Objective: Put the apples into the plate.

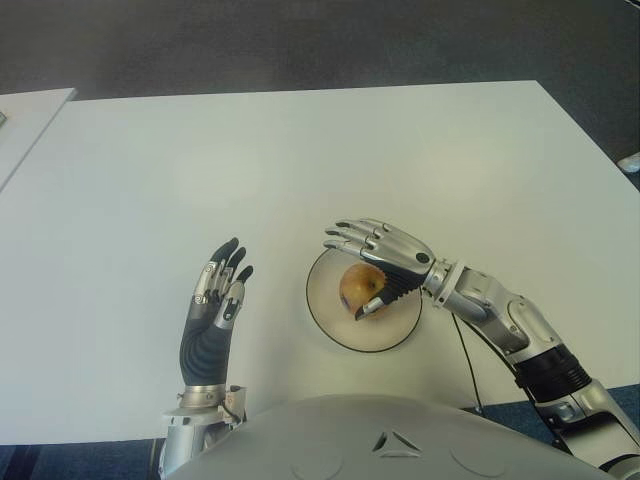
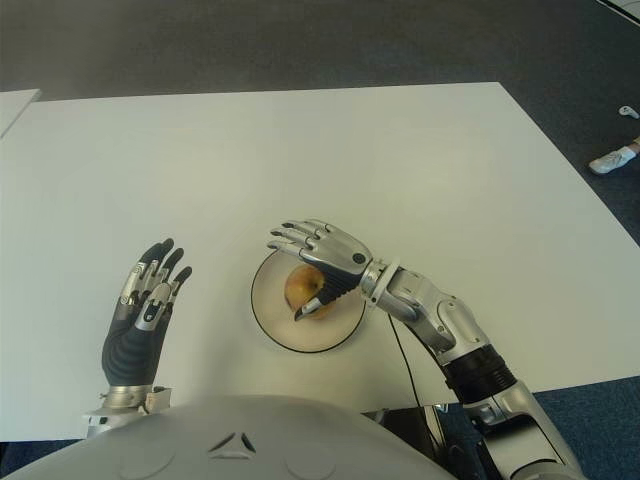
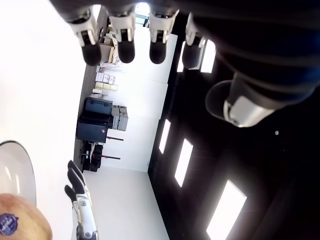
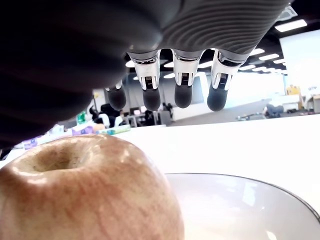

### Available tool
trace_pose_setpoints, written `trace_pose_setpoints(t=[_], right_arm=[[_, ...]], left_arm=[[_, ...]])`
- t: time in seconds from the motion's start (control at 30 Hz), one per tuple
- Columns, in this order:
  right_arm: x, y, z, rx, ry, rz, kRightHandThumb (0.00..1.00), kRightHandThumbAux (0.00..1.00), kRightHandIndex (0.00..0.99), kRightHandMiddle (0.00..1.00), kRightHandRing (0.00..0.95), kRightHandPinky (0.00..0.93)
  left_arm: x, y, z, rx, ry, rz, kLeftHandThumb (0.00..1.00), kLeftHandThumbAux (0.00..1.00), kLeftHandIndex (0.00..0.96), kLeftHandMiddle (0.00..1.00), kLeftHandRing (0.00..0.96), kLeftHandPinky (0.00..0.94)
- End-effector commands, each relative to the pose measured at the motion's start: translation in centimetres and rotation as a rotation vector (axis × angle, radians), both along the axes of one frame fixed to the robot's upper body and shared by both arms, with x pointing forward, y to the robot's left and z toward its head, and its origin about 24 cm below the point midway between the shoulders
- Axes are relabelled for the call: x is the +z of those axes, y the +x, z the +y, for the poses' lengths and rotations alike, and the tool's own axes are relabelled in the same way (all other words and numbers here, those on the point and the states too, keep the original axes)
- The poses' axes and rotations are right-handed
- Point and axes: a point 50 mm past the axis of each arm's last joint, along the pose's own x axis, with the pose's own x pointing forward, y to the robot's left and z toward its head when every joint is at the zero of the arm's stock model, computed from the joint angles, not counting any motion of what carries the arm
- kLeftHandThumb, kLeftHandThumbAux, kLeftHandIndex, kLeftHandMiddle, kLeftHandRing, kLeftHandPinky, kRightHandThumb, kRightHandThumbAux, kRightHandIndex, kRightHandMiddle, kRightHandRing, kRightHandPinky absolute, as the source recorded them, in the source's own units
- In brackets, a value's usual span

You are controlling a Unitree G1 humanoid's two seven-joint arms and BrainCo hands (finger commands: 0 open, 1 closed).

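- Near the surface's (image 1: 300, 150) front edge, a little right of its middle, the right hand (image 1: 378, 250) hangs over the plate (image 1: 325, 315), palm down, with its four fingers (image 1: 345, 238) stretched out straight and spread.
- In the right wrist view those fingertips (image 4: 182, 95) sit clear above the apple (image 4: 80, 190) with open air between them; the hand grips nothing.
- Its thumb (image 1: 375, 303) reaches down beside the apple (image 1: 360, 285); whether it touches the fruit cannot be told.
- One apple is in view, yellow-red with the stem hollow facing up, lying inside the plate.
- One plate is in view, round and pale with a dark rim, set close to the front edge of the surface.
- The left hand (image 1: 215, 300) shows just left of the plate, apart from it, fingers extended and relaxed, holding nothing.
- A dark cable (image 1: 465, 365) runs down from the right forearm over the front edge.
- A second white table's corner (image 1: 30, 110) shows beyond the surface's far left corner.
- Dark floor (image 1: 300, 40) lies past the far edge.
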Motion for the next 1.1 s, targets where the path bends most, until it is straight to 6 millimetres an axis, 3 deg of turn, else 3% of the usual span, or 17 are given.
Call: trace_pose_setpoints(t=[0.03, 0.37, 0.6, 1.1], right_arm=[[-0.3, 0.7, 0.4, -0.023, 0.002, 0.026, 0.0, 0.42, 0.001, 0.008, 0.0, 0.0], [-0.4, 1.7, 1.5, -0.051, 0.043, 0.024, 0.0, 0.419, 0.016, 0.01, 0.0, 0.0], [1.6, 2.4, 3.0, -0.032, 0.067, -0.077, 0.0, 0.419, 0.032, 0.009, 0.0, 0.0], [1.6, 2.5, 4.8, -0.085, 0.106, -0.118, 0.0, 0.425, 0.021, 0.017, 0.0, 0.0]], left_arm=[[-0.8, 0.2, 0.3, -0.016, 0.0, 0.027, 0.362, 0.486, 0.126, 0.018, 0.02, 0.1], [-1.5, 1.1, 1.1, -0.015, 0.001, 0.029, 0.364, 0.486, 0.126, 0.017, 0.019, 0.1], [-1.9, 1.5, 1.8, -0.014, 0.001, 0.028, 0.364, 0.486, 0.126, 0.017, 0.019, 0.1], [-2.6, 1.9, 4.3, -0.009, 0.005, 0.032, 0.364, 0.486, 0.126, 0.017, 0.019, 0.1]])
